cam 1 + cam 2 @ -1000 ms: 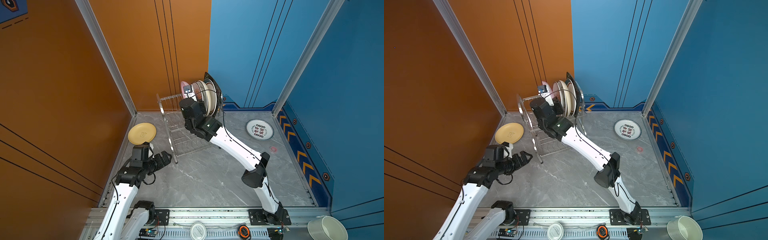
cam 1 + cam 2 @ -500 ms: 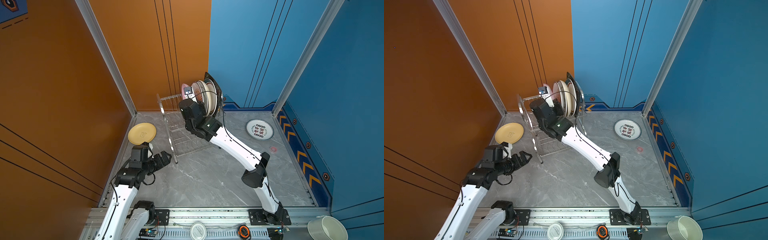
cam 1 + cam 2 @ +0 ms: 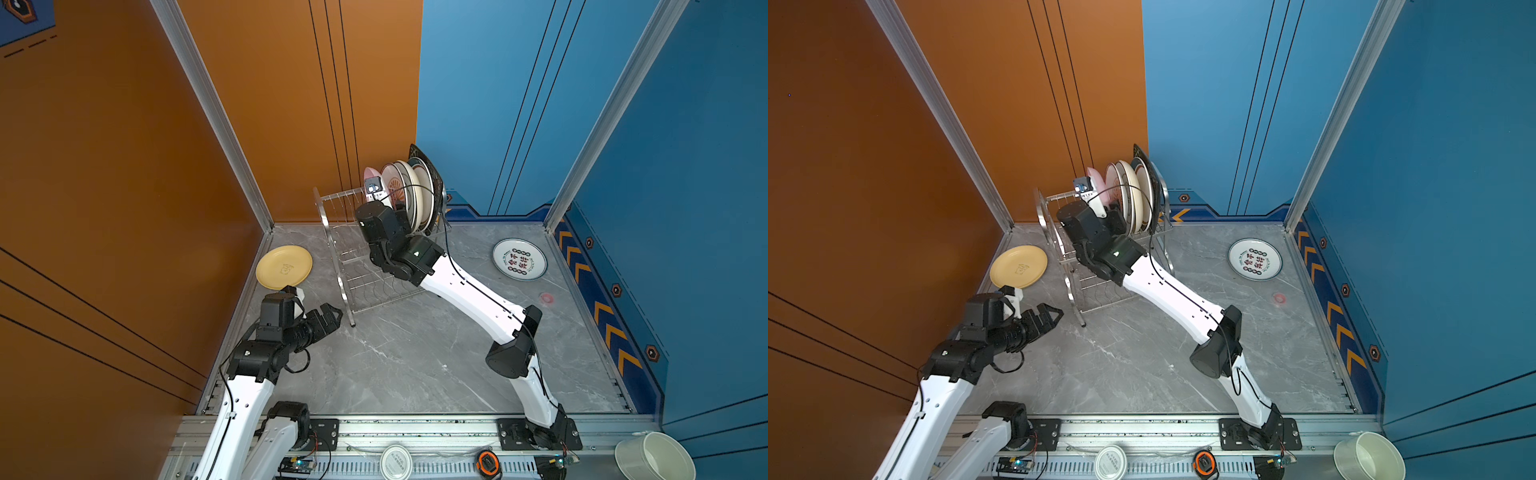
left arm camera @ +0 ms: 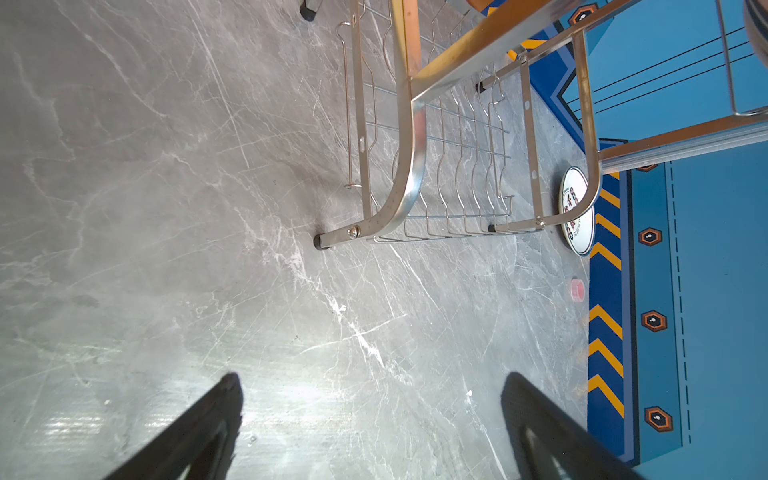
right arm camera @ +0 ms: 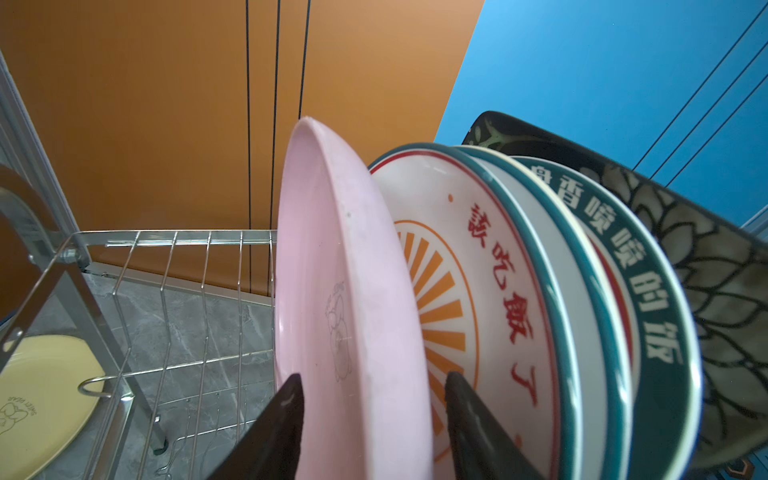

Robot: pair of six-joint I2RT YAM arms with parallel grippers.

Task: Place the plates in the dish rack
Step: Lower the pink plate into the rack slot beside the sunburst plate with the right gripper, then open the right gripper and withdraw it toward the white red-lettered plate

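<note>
A shiny two-tier steel wire dish rack [image 3: 337, 208] is seen on the grey marbled tabletop [image 3: 415, 353]. In the rack's slotted upper tier a row of plates is stood on edge, ended by a round pink plate [image 5: 353, 291] beside a white sunburst plate [image 5: 457, 291]. The pink plate's rim is straddled by the right gripper [image 5: 374, 376], its jaws spread, with a gap shown at one finger. A round yellow plate [image 3: 284, 267] is laid flat beside the rack, and a white green-rimmed plate [image 3: 519, 259] well apart from it. The left gripper [image 4: 372, 376] is held wide apart and empty near the rack's foot.
</note>
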